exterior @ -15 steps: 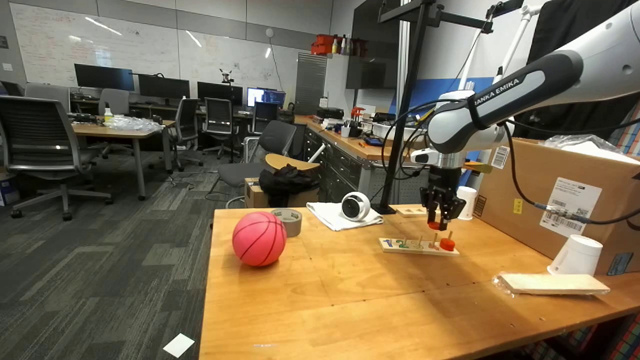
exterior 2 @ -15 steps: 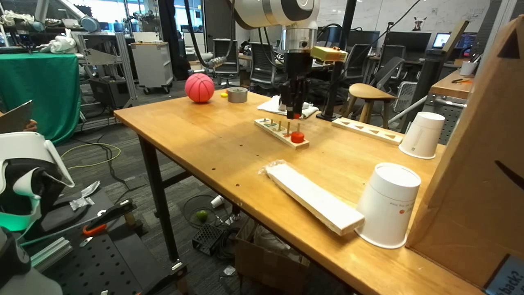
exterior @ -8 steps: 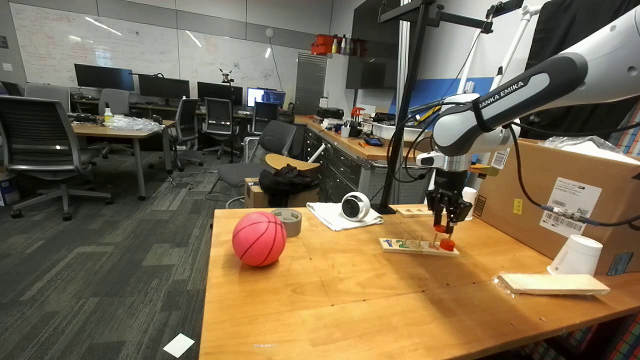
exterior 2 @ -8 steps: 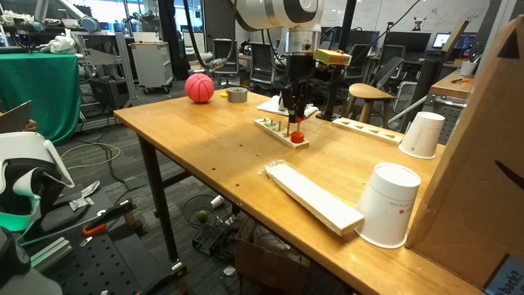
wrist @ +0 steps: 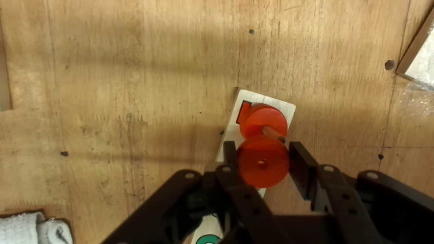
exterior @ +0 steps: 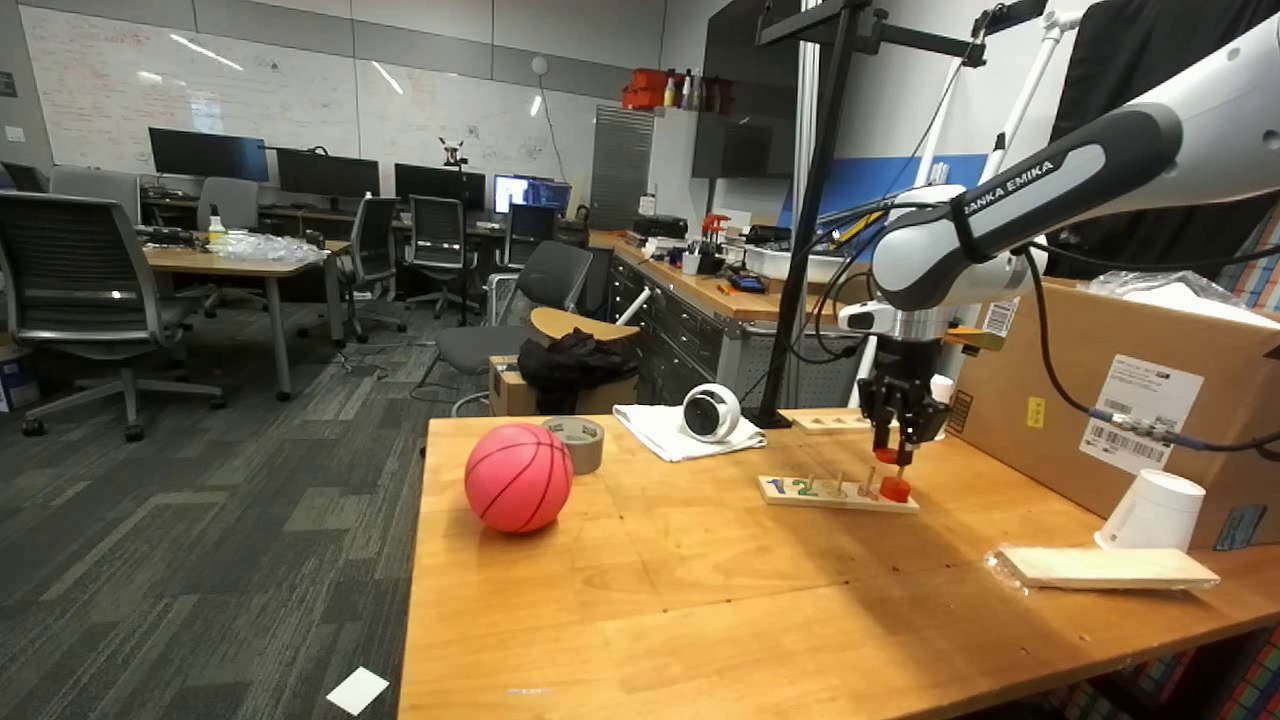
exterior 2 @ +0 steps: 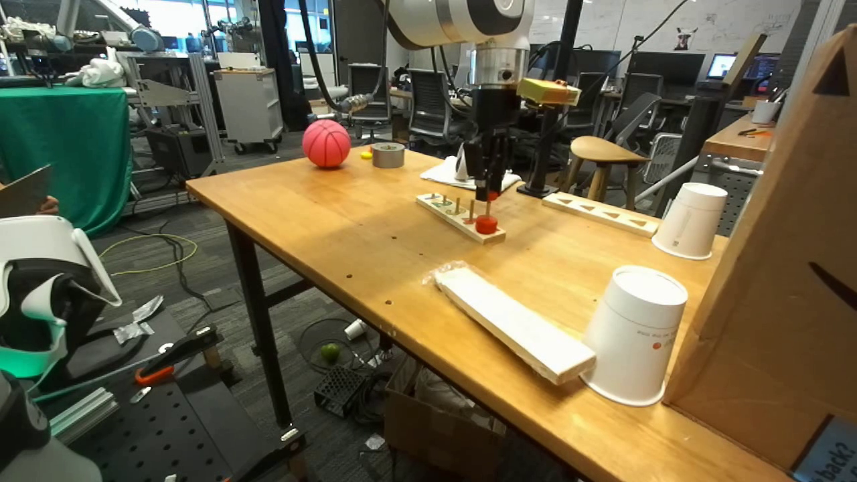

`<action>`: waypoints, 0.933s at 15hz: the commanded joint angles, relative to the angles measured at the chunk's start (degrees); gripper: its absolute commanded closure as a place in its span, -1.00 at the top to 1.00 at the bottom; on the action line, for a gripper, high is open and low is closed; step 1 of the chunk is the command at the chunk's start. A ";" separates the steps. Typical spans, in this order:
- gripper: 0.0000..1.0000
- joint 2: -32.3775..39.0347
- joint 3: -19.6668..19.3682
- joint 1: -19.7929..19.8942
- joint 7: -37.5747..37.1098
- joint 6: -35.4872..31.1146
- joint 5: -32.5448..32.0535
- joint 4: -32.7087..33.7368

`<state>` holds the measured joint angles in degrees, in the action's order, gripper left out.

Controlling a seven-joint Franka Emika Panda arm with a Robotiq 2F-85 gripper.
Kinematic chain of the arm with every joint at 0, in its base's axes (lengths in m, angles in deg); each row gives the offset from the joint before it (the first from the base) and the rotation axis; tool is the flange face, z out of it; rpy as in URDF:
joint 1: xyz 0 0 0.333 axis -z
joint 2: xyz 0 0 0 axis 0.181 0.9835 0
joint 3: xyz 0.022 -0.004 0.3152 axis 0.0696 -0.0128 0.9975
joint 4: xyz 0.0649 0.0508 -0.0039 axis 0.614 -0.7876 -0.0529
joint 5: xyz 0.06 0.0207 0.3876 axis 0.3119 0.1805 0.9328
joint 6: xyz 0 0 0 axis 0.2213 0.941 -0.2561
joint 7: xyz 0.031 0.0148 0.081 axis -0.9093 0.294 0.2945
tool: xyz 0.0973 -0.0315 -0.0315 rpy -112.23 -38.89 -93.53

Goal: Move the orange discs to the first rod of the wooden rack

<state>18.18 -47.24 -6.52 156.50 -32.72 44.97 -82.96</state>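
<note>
Wood rack [exterior: 826, 494] lies below the gripper [wrist: 262, 154], the rack's end bearing a seated orange disc [exterior 2: 486, 225], perhaps two. Held disc [wrist: 263, 171] hangs pinched in the gripper above that end; wrist view puts the rod [wrist: 272, 132] up and right of its hole, likely needing a nudge that way before lowering.

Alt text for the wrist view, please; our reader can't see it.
The end effector holds an orange disc above a pale wooden rack on a table. At the rack's end, at least one more orange disc sits around a peg. A cloth shows at lower left, a wrapped board at upper right.
</note>
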 commanded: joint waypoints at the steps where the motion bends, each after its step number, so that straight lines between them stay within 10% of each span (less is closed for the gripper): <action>1: -0.66 -1.90 -0.01 0.37 -0.35 0.00 -0.35 -1.47; 14: -0.66 -2.83 -0.13 0.50 -0.32 -0.10 -0.41 -2.66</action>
<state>17.67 -47.35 -6.38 156.50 -32.73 44.97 -83.77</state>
